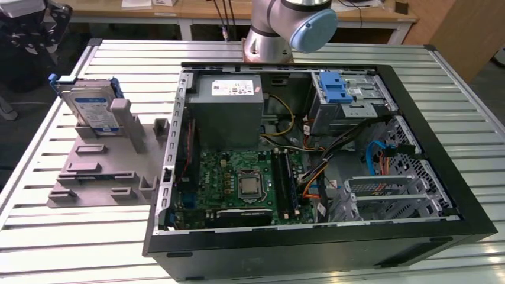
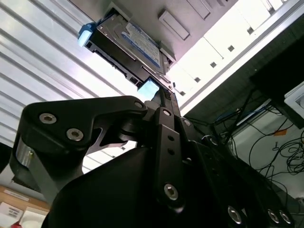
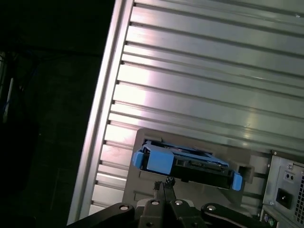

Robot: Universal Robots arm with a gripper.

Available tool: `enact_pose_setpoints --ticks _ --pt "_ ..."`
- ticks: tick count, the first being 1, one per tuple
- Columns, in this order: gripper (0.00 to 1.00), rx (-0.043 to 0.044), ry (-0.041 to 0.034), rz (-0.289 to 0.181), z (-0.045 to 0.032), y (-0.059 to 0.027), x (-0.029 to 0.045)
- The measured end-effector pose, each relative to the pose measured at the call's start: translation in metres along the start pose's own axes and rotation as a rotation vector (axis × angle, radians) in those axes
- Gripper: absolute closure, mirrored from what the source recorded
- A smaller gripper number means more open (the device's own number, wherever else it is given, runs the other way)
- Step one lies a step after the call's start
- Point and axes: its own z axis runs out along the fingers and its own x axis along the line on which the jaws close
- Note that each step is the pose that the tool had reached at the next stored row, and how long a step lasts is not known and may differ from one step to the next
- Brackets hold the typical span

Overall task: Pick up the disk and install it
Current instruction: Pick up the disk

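Note:
The disk point(image 1: 89, 110) stands on edge in a slot of a grey holder point(image 1: 103, 173) on the slatted table, at the exterior view's left. Its silver face carries a blue-and-white label, and a blue carrier frame runs round its edges. Both wrist views show the disk point(image 2: 135, 45) point(image 3: 190, 164) some way beyond the fingertips. My gripper point(image 3: 164, 184) is shut with nothing in it, its two thin tips meeting, apart from the disk. In the exterior view its dark body point(image 1: 33, 31) hangs at the far left corner, off the table's edge.
An open computer case point(image 1: 442, 234) lies on the table with its motherboard point(image 1: 236, 183), grey power supply point(image 1: 225, 112) and cables exposed. A metal drive bay with a blue latch point(image 1: 341, 89) sits at its far right. The arm's base point(image 1: 272, 35) stands behind the case.

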Motion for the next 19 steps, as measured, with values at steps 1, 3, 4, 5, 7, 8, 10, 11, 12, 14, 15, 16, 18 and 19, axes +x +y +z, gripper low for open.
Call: enact_pose_setpoints --ticks 1,3,4,5,7,8,10,11,12,14,15,16,18,19 --pt "0.89 0.0002 0.0003 -0.008 0.0000 0.0000 0.0000" --pt "0.89 0.0008 0.0010 -0.026 0.0001 0.0000 0.0000" --pt "0.89 0.0010 0.0013 -0.034 0.0001 0.0000 0.0000" --pt "0.89 0.0013 0.0017 -0.042 0.0001 0.0000 0.0000" --pt "0.89 0.0018 0.0023 -0.059 0.0002 0.0000 0.0000" --pt "0.89 0.0020 0.0027 -0.067 0.0002 0.0000 0.0000" --pt "0.89 0.0026 0.0034 -0.084 0.0003 0.0000 0.0000" --pt "0.89 0.0028 0.0037 -0.092 0.0003 0.0000 0.0000" --pt "0.89 0.0030 0.0040 -0.100 0.0003 0.0000 0.0000" --pt "0.89 0.0035 0.0047 -0.117 0.0004 0.0000 0.0000" --pt "0.89 0.0038 0.0050 -0.125 0.0004 0.0000 0.0000" --pt "0.89 0.0040 0.0053 -0.133 0.0004 0.0000 0.0000" --pt "0.89 0.0045 0.0060 -0.149 0.0005 0.0000 0.0000" --pt "0.89 0.0048 0.0063 -0.157 0.0005 0.0000 0.0000"
